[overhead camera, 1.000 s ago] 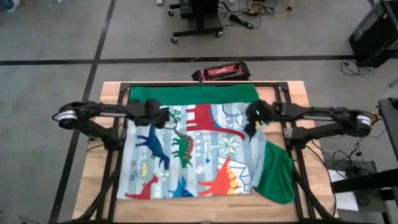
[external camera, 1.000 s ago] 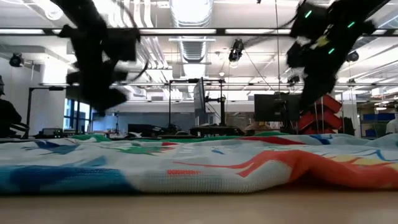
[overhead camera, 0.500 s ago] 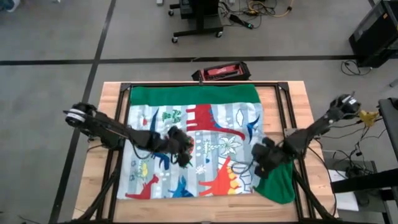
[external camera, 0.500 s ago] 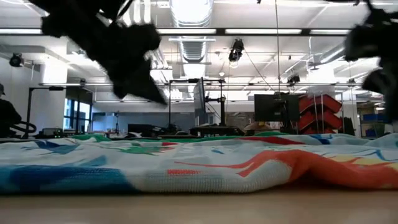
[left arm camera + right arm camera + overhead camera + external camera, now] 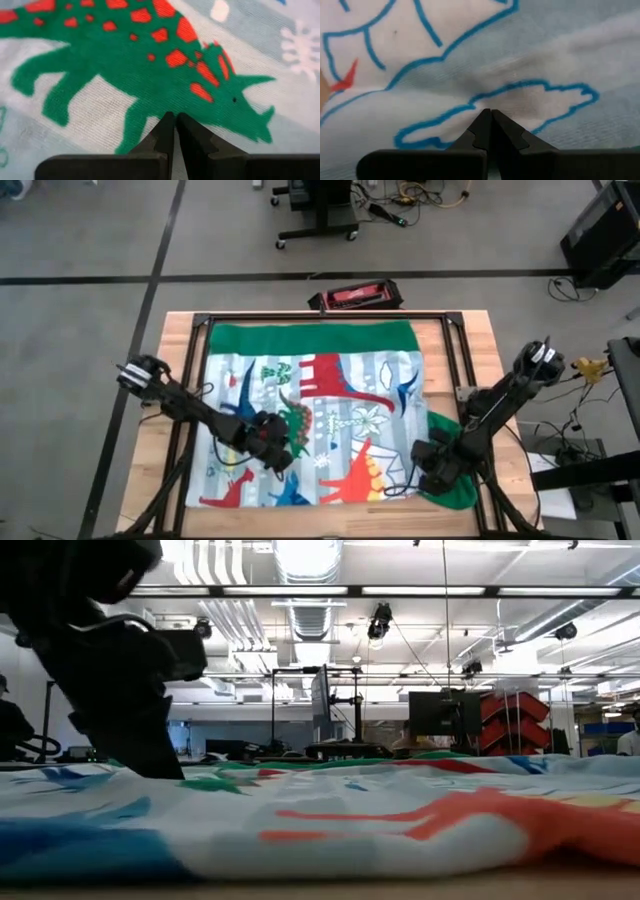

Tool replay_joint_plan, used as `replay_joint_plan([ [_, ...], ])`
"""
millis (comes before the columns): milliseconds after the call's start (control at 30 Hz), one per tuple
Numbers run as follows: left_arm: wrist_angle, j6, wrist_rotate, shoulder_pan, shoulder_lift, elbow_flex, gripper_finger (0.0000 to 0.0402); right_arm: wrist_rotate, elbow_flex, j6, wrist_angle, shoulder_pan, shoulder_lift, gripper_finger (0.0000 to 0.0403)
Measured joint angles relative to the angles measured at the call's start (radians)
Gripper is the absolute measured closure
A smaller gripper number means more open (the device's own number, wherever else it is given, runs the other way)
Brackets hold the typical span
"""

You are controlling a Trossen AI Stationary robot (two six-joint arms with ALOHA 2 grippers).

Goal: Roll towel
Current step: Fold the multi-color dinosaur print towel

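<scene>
While both arms drop toward lower frame since a moment ago, high view: towel point(image 5: 320, 410) flat mid-table, left gripper point(image 5: 268, 454) lower left, right gripper point(image 5: 432, 468) lower right. Wrist views: I see both jaws closed, empty, over cloth. Near-edge pinch likely next.

Both dark arms are reaching in from the sides toward the near half of the work area. The left arm is stretching diagonally from its base at the left edge, bending at the elbow, with the left gripper point(image 5: 277, 450) pointing down, its two fingers point(image 5: 161, 132) pressing together tip to tip. The right arm is folding back from its base at the right edge, angling down and inward, with the right gripper point(image 5: 432, 467) sitting low near the front right corner, its fingers point(image 5: 482, 127) also closing fully against each other.
</scene>
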Motion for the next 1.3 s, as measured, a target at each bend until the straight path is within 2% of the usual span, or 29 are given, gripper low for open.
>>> replay_joint_plan([
  [167, -0.144, 0.0, 0.011, -0.006, -0.045, 0.023, 0.0388, 0.073, 0.161, -0.075, -0.206, 0.021, -0.011, 0.0403],
  [233, -0.229, -0.002, -0.036, -0.005, -0.071, 0.025, 0.0388, 0.128, 0.228, -0.042, -0.357, 0.046, -0.019, 0.0403],
  [300, -0.297, -0.022, -0.1, -0.004, -0.087, 0.026, 0.0388, 0.157, 0.272, 0.056, -0.478, 0.078, -0.024, 0.0403],
  [367, -0.362, -0.059, -0.161, -0.002, -0.1, 0.023, 0.0388, 0.128, 0.29, 0.154, -0.611, 0.09, -0.035, 0.0402],
  [467, -0.371, -0.096, -0.204, 0.001, -0.103, 0.01, 0.0388, -0.005, 0.276, 0.252, -0.722, 0.088, -0.038, 0.0384],
  [633, -0.301, -0.098, -0.225, 0.005, -0.095, 0.007, 0.0388, -0.156, 0.231, 0.289, -0.73, 0.042, -0.053, 0.0314],
  [933, -0.207, -0.091, -0.24, 0.002, -0.095, 0.002, 0.0388, -0.274, 0.2, 0.402, -0.731, -0.024, -0.053, 0.0186],
  [1100, -0.158, -0.091, -0.239, 0.002, -0.075, 0.002, 0.0388, -0.321, 0.192, 0.542, -0.732, -0.009, -0.053, 0.0142],
  [1300, -0.094, -0.09, -0.24, 0.0, -0.028, 0.002, 0.0388, -0.324, 0.186, 0.693, -0.723, 0.009, -0.046, 0.012],
])
